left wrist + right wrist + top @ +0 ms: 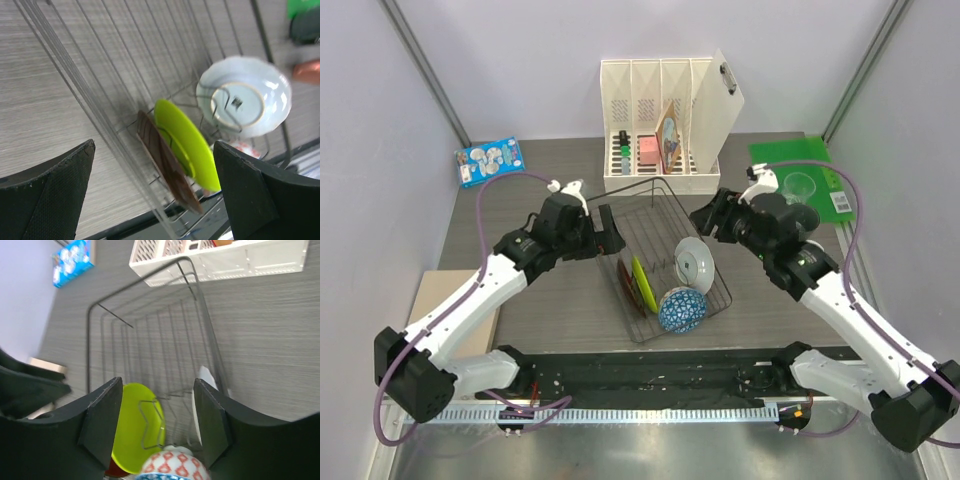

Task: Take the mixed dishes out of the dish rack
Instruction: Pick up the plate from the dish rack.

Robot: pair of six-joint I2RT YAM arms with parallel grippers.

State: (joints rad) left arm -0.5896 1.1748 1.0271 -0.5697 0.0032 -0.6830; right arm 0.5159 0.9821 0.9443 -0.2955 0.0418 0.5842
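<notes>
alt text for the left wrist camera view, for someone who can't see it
The left gripper, open wide, frames a wire dish rack on a grey wood-grain table. In the rack stand a lime-green plate leaning beside a dark red plate, and a white plate showing its underside.

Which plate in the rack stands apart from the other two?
The white scalloped plate, on the right of the dark wire rack; the lime-green plate and dark red plate stand together at its left.
</notes>
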